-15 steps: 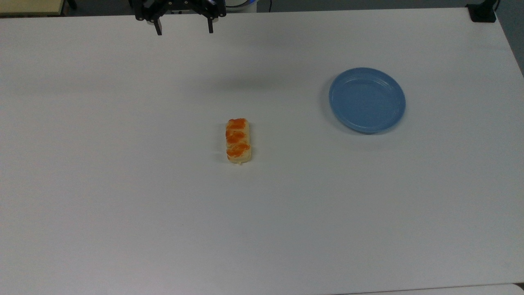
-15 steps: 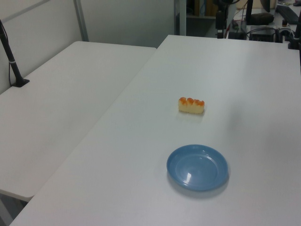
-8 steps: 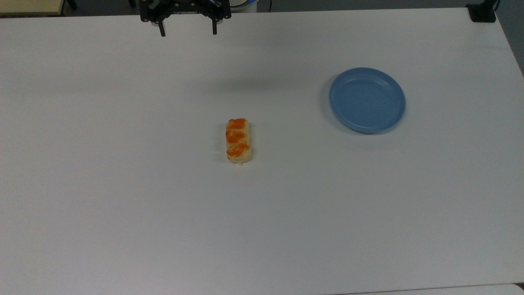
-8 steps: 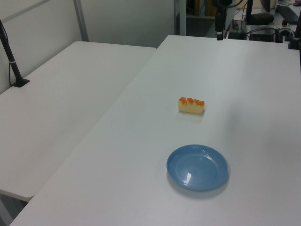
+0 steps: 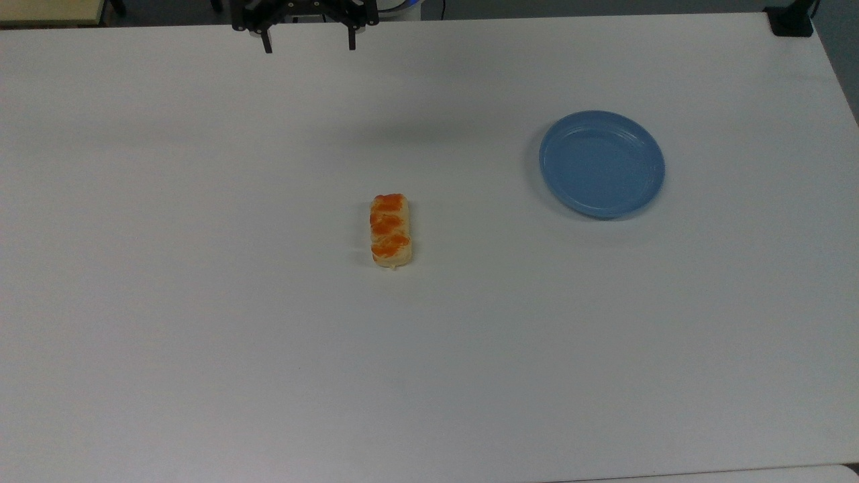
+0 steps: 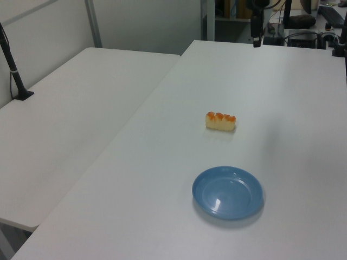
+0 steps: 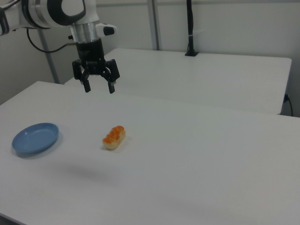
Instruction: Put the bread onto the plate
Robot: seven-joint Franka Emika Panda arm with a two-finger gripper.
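- The braided bread loaf [image 5: 390,230] lies flat on the white table [image 5: 201,335], near its middle, untouched.
- The blue ridged plate [image 5: 602,164] sits empty, well apart from the loaf, toward the top view's right.
- Farthest back in the top view, the gripper [image 5: 307,45] hangs high over the table's far edge, fingers spread and holding nothing.
- Judged from this, nothing is done yet: approach, grasp, carry and release all remain.

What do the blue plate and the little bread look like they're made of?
The plate looks like plastic: an even blue, a glossy glint inside, thin ridged rim. The bread looks like a moulded toy, foam or plastic perhaps: smooth pale-yellow sides, flat orange patches, rounded corners. That part is a guess.
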